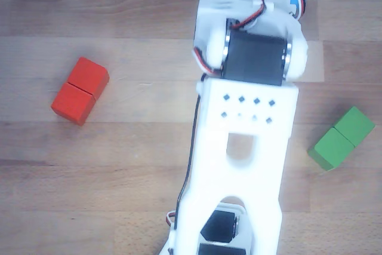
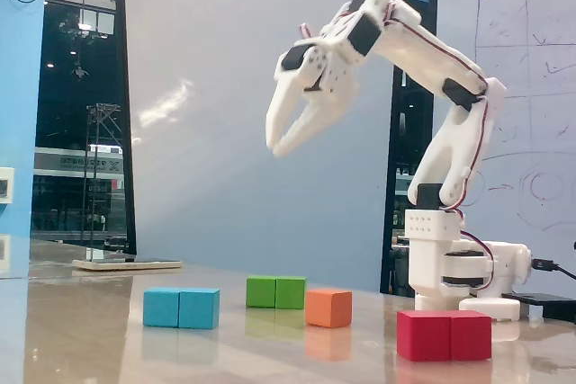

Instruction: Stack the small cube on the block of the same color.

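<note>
The small orange cube point(image 2: 328, 307) sits on the table in the fixed view, between the green block and the red block. In the other view the arm hides it. The red two-cube block point(image 2: 444, 334) lies at the front right, and it shows at the left in the other view point(image 1: 80, 90). My gripper point(image 2: 275, 147) hangs high in the air, above and left of the orange cube, pointing down-left. Its fingertips are close together and it holds nothing. The fingertips do not show in the other view.
A green two-cube block point(image 2: 275, 291) lies behind and left of the orange cube, and at the right in the other view point(image 1: 341, 138). A blue two-cube block point(image 2: 181, 307) lies at the left. The white arm point(image 1: 242, 165) covers the middle of the other view. The arm's base point(image 2: 450, 258) stands at the right.
</note>
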`<act>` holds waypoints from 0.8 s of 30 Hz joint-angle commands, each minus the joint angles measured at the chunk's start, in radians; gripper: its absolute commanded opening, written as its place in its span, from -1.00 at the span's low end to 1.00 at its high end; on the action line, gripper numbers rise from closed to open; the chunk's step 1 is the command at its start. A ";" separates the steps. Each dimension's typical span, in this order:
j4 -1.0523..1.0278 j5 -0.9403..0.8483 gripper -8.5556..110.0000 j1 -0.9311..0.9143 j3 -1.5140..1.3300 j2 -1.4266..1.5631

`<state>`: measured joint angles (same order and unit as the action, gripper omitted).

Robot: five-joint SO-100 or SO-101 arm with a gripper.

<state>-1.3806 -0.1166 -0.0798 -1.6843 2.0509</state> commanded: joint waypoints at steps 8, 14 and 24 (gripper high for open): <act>-0.360 -0.002 -0.84 0.003 0.103 -0.123; -0.348 -0.002 -0.84 -0.003 0.103 -0.161; -0.344 0.008 -0.85 -0.009 0.103 -0.158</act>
<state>-1.6966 -0.1166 -0.0798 -1.6797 1.8807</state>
